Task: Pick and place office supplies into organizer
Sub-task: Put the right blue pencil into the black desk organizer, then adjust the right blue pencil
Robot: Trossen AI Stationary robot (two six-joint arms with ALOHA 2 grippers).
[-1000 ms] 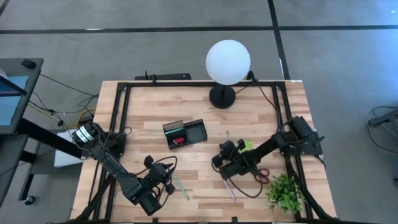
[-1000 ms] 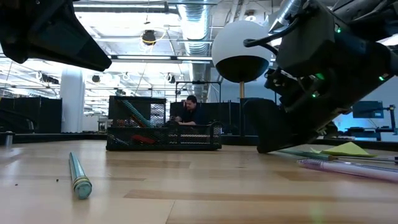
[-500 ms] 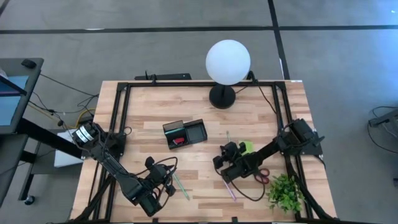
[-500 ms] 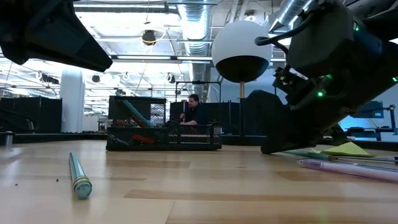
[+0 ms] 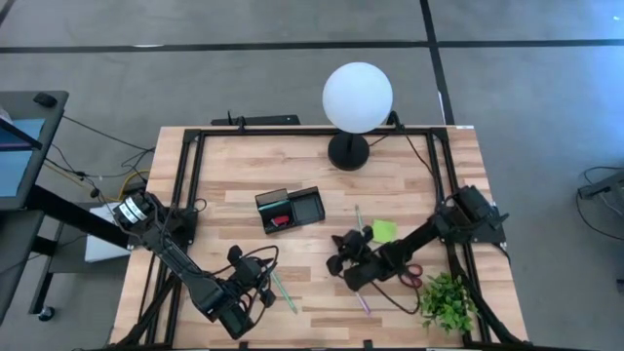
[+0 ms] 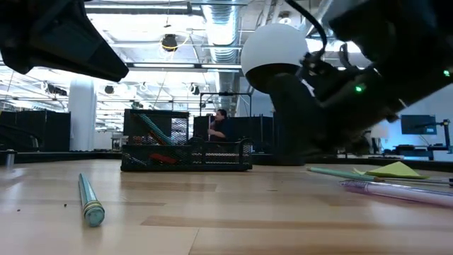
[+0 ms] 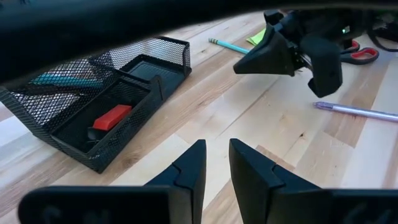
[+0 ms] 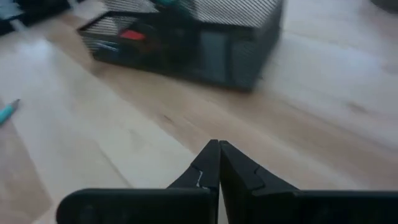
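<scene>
The desk [image 5: 244,171] is pale wood planks inside a black frame, on grey floor; beyond it lies a room with exposed ducts and ceiling lights. Near the desk's middle stands the black mesh organizer [image 5: 290,208], holding a red block [image 7: 112,116] and a teal pen [image 7: 65,81]. The right hand [image 5: 338,261], fingers pressed together and empty, hovers nearer the front edge. The left hand [image 7: 214,165], narrowly parted and empty, waits in front of the organizer.

I see a white globe lamp [image 5: 358,97] at the surface's [image 5: 244,175] far edge, a plant [image 5: 447,300] in its near right corner, a black bar [image 5: 261,120] just beyond its far edge.
</scene>
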